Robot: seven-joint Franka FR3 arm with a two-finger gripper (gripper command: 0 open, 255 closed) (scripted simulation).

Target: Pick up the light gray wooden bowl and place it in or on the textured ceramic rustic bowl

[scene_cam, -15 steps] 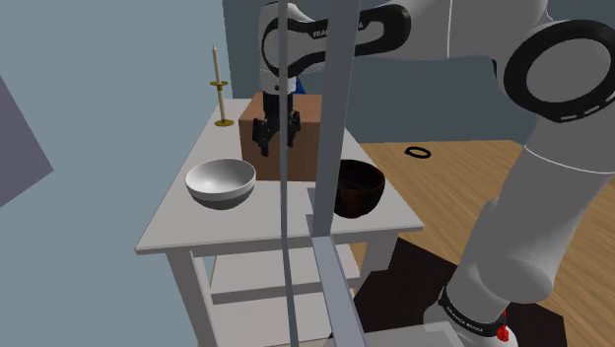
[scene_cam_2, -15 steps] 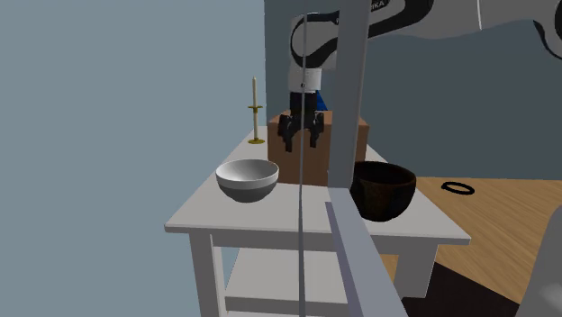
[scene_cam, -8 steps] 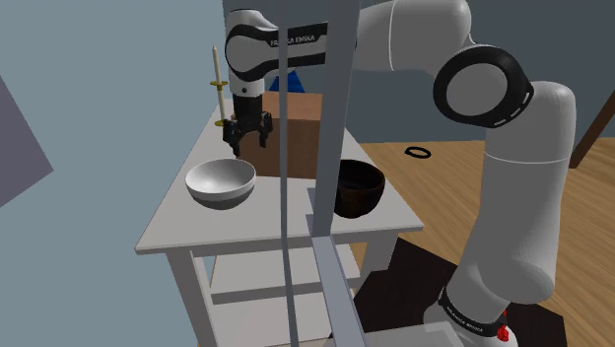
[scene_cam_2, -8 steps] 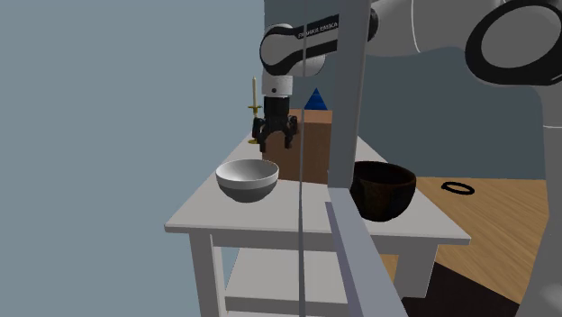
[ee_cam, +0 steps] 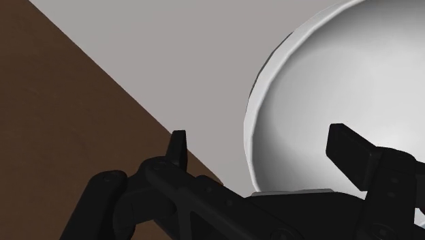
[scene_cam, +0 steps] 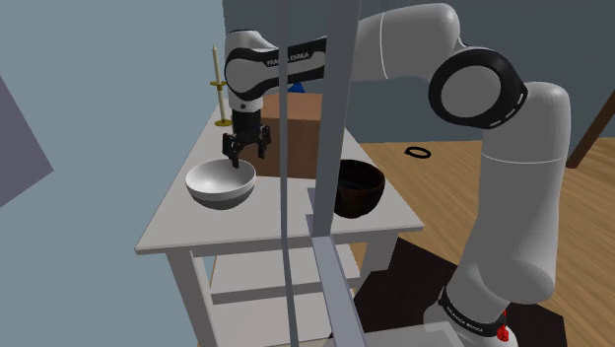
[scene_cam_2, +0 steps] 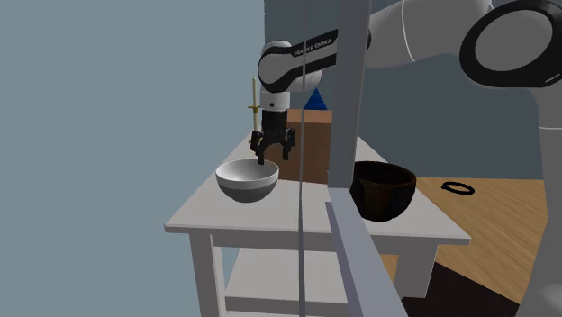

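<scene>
On the white table (scene_cam: 276, 225), toward the shoulder view's left, the pale grey, smooth round bowl (scene_cam: 221, 183) sits upright, well apart from the dark brown rough-walled bowl (scene_cam: 357, 187). Your black two-finger gripper (scene_cam: 247, 158) hangs over the pale bowl's rim with its fingers spread, one above the hollow and one outside the wall, gripping nothing. Expect a stiff, light, rather slick shell, so pinch the thin rim wall deeply and firmly, since a shallow hold may let it tip or slide.

Shoulder view: high, looking down over table (scene_cam: 172, 232). Second exterior: lower, similar heading, nearer table edge. Wrist: close, along jaws, bowl (ee_cam: 354, 82) rim between them. Bowl common to all.
</scene>
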